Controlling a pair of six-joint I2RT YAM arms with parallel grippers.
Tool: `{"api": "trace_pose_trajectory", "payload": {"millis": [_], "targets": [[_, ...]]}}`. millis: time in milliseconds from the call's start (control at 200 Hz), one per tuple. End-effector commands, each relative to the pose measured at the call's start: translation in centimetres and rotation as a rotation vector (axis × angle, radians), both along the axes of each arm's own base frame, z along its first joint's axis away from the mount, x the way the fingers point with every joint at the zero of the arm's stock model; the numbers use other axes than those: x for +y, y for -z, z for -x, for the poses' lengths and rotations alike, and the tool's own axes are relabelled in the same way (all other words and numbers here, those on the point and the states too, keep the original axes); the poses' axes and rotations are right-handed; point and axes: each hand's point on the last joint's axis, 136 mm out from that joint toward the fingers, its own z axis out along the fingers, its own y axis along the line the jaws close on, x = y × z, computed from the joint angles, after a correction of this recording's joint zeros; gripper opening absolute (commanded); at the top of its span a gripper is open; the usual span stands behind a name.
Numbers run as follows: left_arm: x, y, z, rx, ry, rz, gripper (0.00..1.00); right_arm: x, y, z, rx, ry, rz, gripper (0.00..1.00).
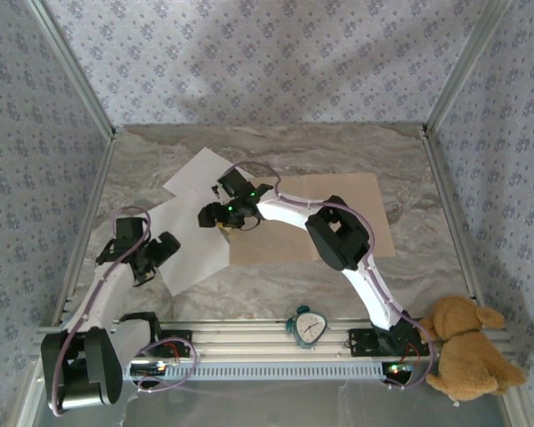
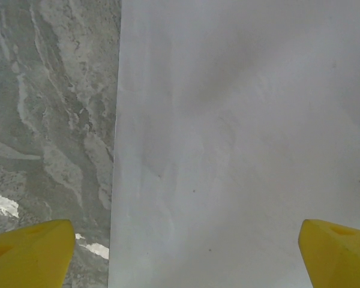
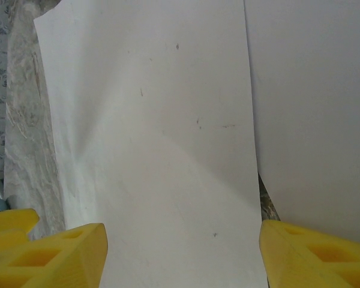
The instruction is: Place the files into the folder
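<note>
I count two plain white paper sheets partly overlapping on the grey marbled table, left of one flat tan cardboard folder that my right arm partly hides. The left gripper hangs over the nearer sheet's edge, yellow fingers wide apart. The right gripper hangs above both sheets, fingers apart, holding nothing.

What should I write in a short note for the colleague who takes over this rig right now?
Left gripper: open, above the edge of the near sheet, holding nothing.
Right gripper: open, above the sheets and next to the folder, holding nothing.
Things: the near sheet and the far sheet lie on the table, left of the folder. The folder lies flat.
Done: no sheet is in the folder yet.
Left: put both sheets into the folder.
</note>
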Motion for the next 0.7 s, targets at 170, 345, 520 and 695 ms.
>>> {"api": "trace_pose_trajectory", "payload": {"millis": [170,345,520,695], "targets": [[-0.4,0.4,-1.1,0.002,0.017,0.048,0.91,1.1,0.7,0.8,0.015,-0.01,0.024,0.69],[-0.3,0.5,-1.3,0.001,0.022,0.046,0.9,1.2,0.7,1.6,0.026,-0.028,0.028,0.69],[-0.1,1.1,-1.2,0.026,0.018,0.045,0.9,1.1,1.4,2.2,0.036,-0.033,0.042,0.69],[-0.1,1.5,-1.5,0.041,0.025,0.051,0.92,0.8,2.0,2.4,0.048,-0.024,0.055,0.69]]}}
